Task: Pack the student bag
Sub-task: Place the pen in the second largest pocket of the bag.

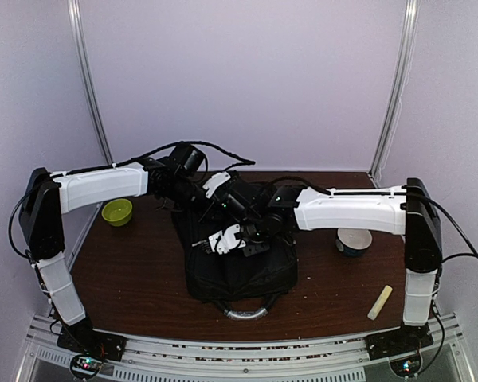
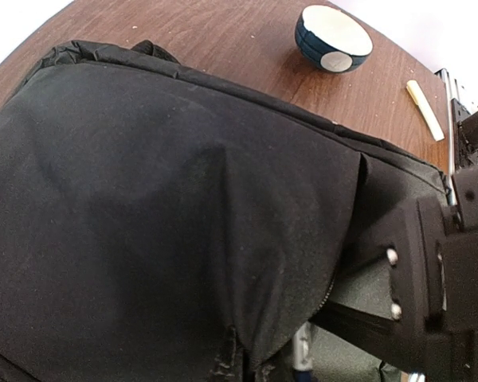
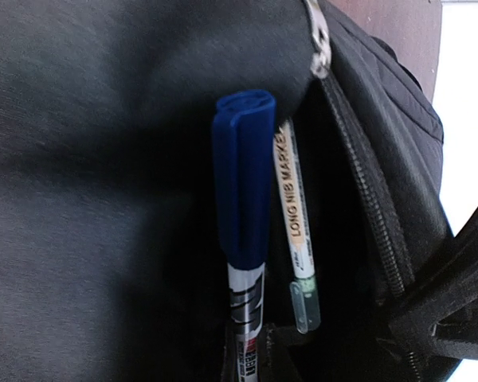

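Student bag [image 1: 239,267] lies between the arms, left gripper [image 1: 223,189] pinching its pocket flap [image 2: 287,239] open, right gripper [image 1: 233,239] clamping a marker pointed lengthwise into that gap.

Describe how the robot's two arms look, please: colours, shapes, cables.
The left arm and the right arm look alike: rounded white shells between bulky black joints, on black bases bolted to a metal rail. A thin black cable runs along each upper shell. Both wrist ends are black with small white parts.
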Available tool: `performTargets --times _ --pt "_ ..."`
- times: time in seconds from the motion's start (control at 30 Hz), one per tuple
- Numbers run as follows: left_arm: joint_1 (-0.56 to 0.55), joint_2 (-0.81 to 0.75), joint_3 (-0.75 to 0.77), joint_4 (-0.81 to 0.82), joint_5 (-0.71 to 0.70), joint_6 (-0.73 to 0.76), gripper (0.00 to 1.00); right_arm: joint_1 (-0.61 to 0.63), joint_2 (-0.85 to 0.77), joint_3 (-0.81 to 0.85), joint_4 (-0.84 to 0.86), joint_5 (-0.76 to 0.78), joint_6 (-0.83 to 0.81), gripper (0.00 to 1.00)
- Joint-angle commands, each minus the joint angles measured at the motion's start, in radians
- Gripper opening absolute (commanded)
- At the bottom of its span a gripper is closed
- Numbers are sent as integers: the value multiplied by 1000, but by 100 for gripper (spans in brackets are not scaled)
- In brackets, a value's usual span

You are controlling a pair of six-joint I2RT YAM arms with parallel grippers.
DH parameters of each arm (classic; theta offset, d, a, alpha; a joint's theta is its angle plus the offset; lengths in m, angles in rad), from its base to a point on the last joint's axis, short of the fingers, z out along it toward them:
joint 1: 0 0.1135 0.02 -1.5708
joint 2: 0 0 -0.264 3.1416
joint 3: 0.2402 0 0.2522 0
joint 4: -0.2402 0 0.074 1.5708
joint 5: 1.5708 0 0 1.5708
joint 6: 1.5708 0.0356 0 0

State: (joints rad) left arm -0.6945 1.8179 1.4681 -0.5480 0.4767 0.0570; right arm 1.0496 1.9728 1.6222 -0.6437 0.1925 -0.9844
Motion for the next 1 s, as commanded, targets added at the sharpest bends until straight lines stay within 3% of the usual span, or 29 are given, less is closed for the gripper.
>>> performTargets --times 0.0,0.43,0.57,0.73,0.97 --pt "1 -5 49 49 70 -14 0 -18 35 2 24 109 7 2" --pt "1 -12 50 49 90 -18 0 -19 183 144 -29 223 56 5" --pt "1 -17 50 48 96 -19 0 -22 226 166 36 292 50 7" --pt "1 -19 49 48 98 -17 0 -23 239 152 214 412 46 29" --pt "1 -20 49 48 98 -19 0 -28 211 120 331 474 50 34"
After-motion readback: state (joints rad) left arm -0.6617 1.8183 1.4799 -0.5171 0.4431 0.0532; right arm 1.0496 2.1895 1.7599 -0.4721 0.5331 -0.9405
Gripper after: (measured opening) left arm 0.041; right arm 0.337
